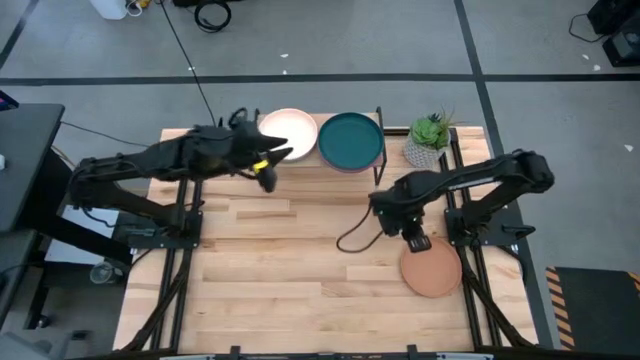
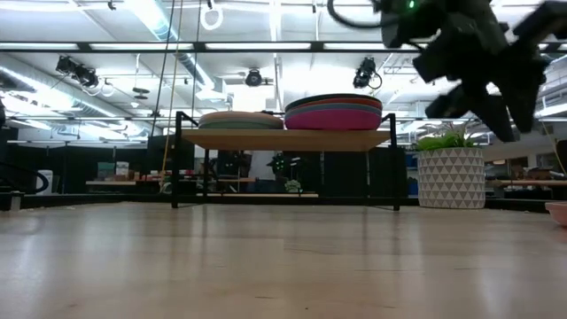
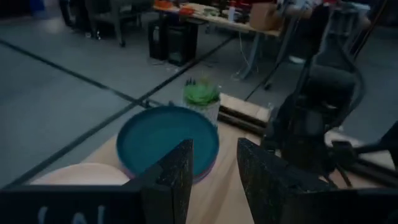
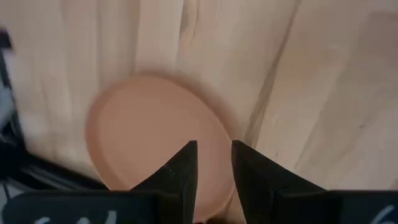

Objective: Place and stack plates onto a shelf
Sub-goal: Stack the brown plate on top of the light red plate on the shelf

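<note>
On the shelf point(image 2: 283, 139) at the table's far edge stand two stacks of plates. A cream plate point(image 1: 289, 130) tops the left stack and a dark teal plate point(image 1: 350, 139) tops the right stack, with magenta layers point(image 2: 334, 116) beneath it. A tan-brown plate point(image 1: 432, 268) lies flat on the table near its right edge. My left gripper point(image 1: 283, 153) hovers open by the cream plate point(image 3: 81, 175), pointing toward the teal one point(image 3: 166, 140). My right gripper point(image 4: 214, 163) hangs above the tan-brown plate's point(image 4: 152, 130) rim, its fingers slightly apart and holding nothing.
A potted plant point(image 1: 428, 140) in a white patterned pot stands to the right of the shelf. A black cable point(image 1: 352, 238) loops in the air left of my right gripper point(image 2: 498, 111). The wooden tabletop point(image 1: 280, 270) stretches bare across the middle and near left.
</note>
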Available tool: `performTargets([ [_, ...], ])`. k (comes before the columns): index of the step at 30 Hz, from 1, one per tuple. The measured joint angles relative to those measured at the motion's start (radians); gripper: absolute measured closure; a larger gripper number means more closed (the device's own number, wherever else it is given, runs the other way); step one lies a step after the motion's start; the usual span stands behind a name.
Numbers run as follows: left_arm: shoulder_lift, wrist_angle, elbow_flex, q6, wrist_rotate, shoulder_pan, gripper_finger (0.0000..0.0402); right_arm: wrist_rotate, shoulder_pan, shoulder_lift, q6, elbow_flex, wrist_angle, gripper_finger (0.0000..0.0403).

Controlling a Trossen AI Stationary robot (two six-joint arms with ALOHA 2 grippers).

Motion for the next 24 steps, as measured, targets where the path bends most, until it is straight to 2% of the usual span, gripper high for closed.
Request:
performTargets([
  [5,-0.076,-0.018,0.0,0.014,-0.002,-0.024,0.0269,0.04,0.031,0.122,-0.089,0.0,0.015,0.0297],
  [13,-0.193,-0.059,-0.001,0.021,0.001,-0.102,0.0269,0.053,0.063,0.272,-0.107,-0.004,0.011,0.0297],
  [18,-0.235,-0.11,0.0,0.026,0.001,-0.117,0.0269,0.106,0.107,0.322,-0.106,-0.006,0.023,0.0297],
  [24,-0.245,-0.154,-0.001,0.017,0.002,-0.117,0.0269,0.121,0.137,0.336,-0.108,-0.042,0.085,0.0298],
])
